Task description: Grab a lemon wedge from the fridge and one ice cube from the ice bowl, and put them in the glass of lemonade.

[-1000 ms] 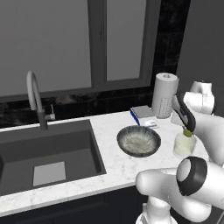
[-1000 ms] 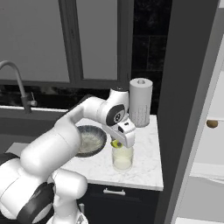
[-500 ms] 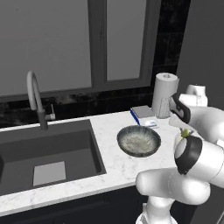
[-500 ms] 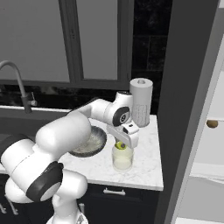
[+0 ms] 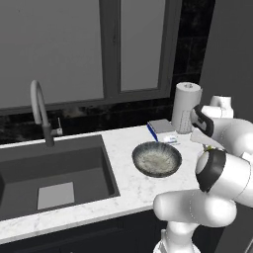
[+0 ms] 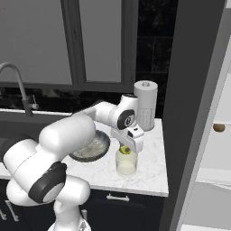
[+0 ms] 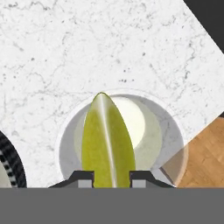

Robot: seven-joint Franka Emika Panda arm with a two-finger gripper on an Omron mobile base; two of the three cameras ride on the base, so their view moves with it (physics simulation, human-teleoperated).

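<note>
- Lemon wedge (image 7: 107, 142) is sitting pinched between my fingers (image 7: 86, 178), which are closing tight on its sides; it is hanging sideways directly over the glass of lemonade (image 6: 126, 163).
- Hand view is showing the wedge centred inside the glass rim, pale liquid below it.
- I am working on the drop step for the lemon; I judge it nearly ready to release.
- Next I am needing to part my fingers so the wedge falls in, then lift clear without knocking the glass.
- Ice bowl (image 6: 92, 147) is waiting just beside the glass on the tabletop (image 6: 149, 171); the ice cube is not yet fetched.
</note>
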